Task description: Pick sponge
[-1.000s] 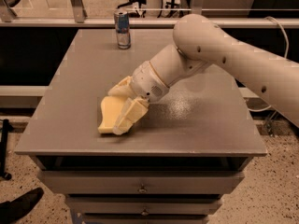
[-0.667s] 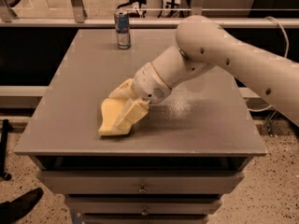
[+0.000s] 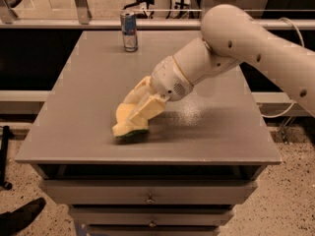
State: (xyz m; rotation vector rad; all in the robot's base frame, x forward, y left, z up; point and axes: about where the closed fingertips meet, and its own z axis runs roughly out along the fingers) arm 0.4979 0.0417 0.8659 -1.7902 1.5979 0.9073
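The sponge [image 3: 124, 127] is a pale yellow foam block with a dark green face underneath. It sits at the front left of the grey table top [image 3: 74, 107], tilted up on its green edge. My gripper [image 3: 130, 118] reaches down from the right on the white arm [image 3: 231, 43]. Its pale yellow fingers [image 3: 147, 108] are closed around the sponge's upper part. The sponge's lower edge still looks to be touching the table.
A drink can [image 3: 129, 31] stands upright at the back of the table, left of centre. The table is a cabinet with drawers [image 3: 147, 198] below its front edge. A railing and floor lie behind it. A dark shoe [image 3: 19, 218] is at the lower left.
The sponge lay flatter and wider on the table before; now it is bunched and tipped up between the fingers, showing its green face. The arm has shifted slightly.
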